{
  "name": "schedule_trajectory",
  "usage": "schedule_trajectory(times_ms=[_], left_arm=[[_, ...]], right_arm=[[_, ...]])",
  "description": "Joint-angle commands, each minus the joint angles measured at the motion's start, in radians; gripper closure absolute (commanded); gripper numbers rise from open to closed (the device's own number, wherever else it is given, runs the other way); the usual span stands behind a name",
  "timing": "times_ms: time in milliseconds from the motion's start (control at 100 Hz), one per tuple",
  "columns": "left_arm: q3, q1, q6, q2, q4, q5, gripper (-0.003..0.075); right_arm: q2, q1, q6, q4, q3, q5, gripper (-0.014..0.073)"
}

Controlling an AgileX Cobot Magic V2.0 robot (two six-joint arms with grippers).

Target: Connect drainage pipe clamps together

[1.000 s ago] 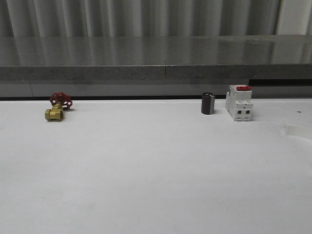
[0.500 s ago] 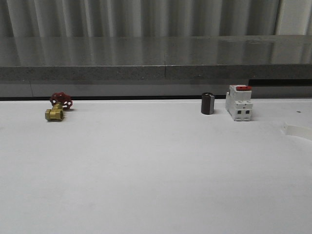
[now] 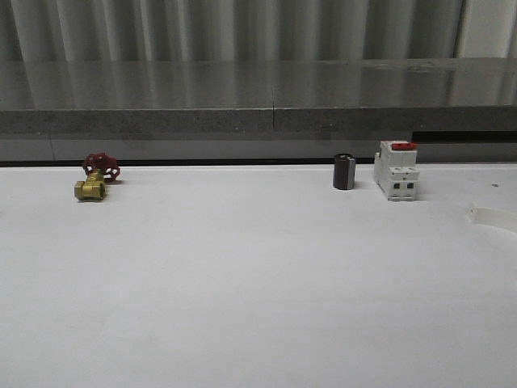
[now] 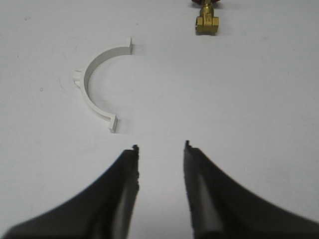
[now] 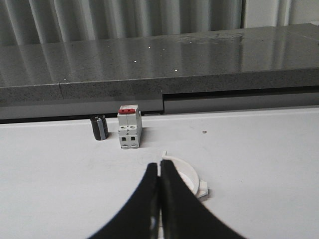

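One white half-ring drainage pipe clamp lies flat on the white table, just ahead of my left gripper and to one side. That gripper is open with nothing between its black fingers. The other clamp half curves out from behind the tips of my right gripper. The right gripper's fingers are pressed together with nothing between them. This half shows faintly at the table's right edge in the front view.
A brass valve with a red handwheel sits at the back left, beyond the left clamp half. A black cylinder and a white breaker with a red top stand at the back right. A grey ledge runs behind the table.
In the front view the clamp half at the right edge looks about the same as before. The valve, cylinder and breaker have not moved.
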Motion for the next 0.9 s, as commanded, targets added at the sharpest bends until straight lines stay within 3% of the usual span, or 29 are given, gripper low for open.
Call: schedule_trajectory(times_ms=[0,50,120,360,510,770,890], left_arm=[[-0.035,-0.004,-0.01,0.015,-0.006,-0.044,0.0251],[-0.035,-0.004,-0.01,0.022,-0.005,-0.044,0.0154],[-0.035,-0.004,-0.01,0.035,0.02,-0.046,0.01],[-0.131,-0.002,-0.01,0.219,0.04,-0.016,0.0099],[-0.239,0.065,0.001,0.391,0.04,-0.018,0.0099],[-0.42,0.21,0.265,0.678,-0.042,-0.007,0.0099],[-0.476,0.253,0.296,0.788,-0.054,-0.009,0.0099]], right_arm=[[-0.02,0.001,-0.009,-0.001,-0.015,-0.086,0.0711],[-0.02,0.001,-0.009,-0.001,-0.015,-0.086,0.0711],[-0.02,0.001,-0.009,-0.001,-0.015,-0.086,0.0711],[-0.02,0.001,-0.009,-0.001,-0.015,-0.086,0.0711],[-0.02,0.001,-0.009,-0.001,-0.015,-0.086,0.0711],[-0.02,0.001,-0.009,-0.001,-0.015,-0.086,0.0711],[-0.02,0.001,-0.009,-0.001,-0.015,-0.086,0.0711]])
